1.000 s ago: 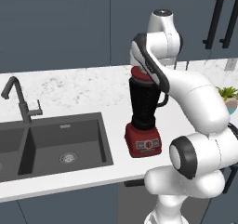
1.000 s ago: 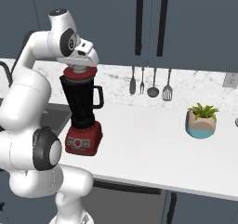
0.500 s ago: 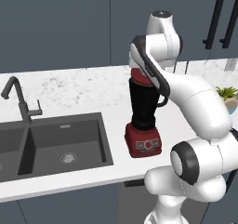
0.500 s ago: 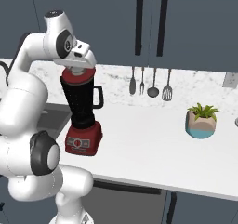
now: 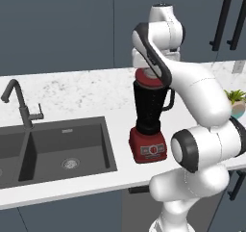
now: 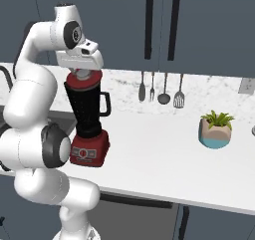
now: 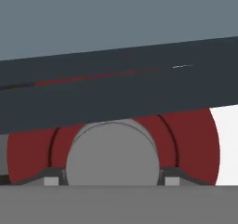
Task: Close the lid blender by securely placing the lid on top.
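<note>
The blender stands on the counter near its front edge, with a boxy red base [image 5: 148, 147] [image 6: 89, 149] and a tall black jar [image 5: 151, 106] [image 6: 87, 109]. The red lid [image 5: 150, 77] [image 6: 82, 78] [image 7: 195, 144] lies tilted on the jar's rim. My gripper [image 5: 149, 72] [image 6: 82, 72] [image 7: 109, 179] points straight down onto it. In the hand view the dark fingertips [image 7: 51, 177] press both sides of the lid's grey knob [image 7: 111, 155]. The gripper is shut on the lid.
A sink [image 5: 62, 149] with a faucet [image 5: 19, 106] lies left of the blender. Utensils [image 6: 162, 89] hang on the back wall, and a potted plant [image 6: 216, 129] stands to the right. Dark cabinets [image 6: 159, 25] hang above the counter.
The hand has risen a little over the jar's top, and the lid has tipped.
</note>
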Robot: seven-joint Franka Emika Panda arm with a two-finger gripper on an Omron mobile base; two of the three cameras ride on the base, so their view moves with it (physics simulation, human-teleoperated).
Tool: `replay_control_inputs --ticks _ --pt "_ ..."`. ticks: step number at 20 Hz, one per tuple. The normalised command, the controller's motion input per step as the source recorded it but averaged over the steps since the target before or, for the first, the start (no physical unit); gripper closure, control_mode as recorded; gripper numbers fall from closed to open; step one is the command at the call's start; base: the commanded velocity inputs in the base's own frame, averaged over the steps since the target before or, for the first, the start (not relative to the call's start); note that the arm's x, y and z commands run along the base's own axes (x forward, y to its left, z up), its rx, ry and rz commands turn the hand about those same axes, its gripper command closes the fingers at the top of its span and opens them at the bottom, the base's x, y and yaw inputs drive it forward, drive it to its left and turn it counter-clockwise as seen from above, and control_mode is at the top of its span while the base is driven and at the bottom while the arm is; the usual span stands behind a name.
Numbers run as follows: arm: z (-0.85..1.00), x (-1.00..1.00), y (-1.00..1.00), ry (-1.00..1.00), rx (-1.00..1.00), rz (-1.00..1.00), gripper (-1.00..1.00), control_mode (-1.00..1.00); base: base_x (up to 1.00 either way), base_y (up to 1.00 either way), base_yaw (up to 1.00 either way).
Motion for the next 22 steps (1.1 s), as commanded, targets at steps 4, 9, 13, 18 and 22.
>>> replay_control_inputs --ticks 4,9,13,18,22 --pt "-0.09 -0.37 0.04 0.0 0.01 0.0 1.0 -1.0 0.0 0.0 0.0" --pt "-0.07 -0.65 0.0 0.0 0.02 0.0 1.0 -1.0 0.0 0.0 0.0" --pt "-0.03 -0.23 0.0 0.0 0.03 0.0 1.0 -1.0 0.0 0.0 0.0" --pt "-0.15 -0.11 0.0 0.03 0.08 0.0 1.0 -1.0 0.0 0.0 0.0" --pt "-0.12 0.0 0.0 0.12 0.05 0.0 1.0 -1.0 0.0 0.0 0.0"
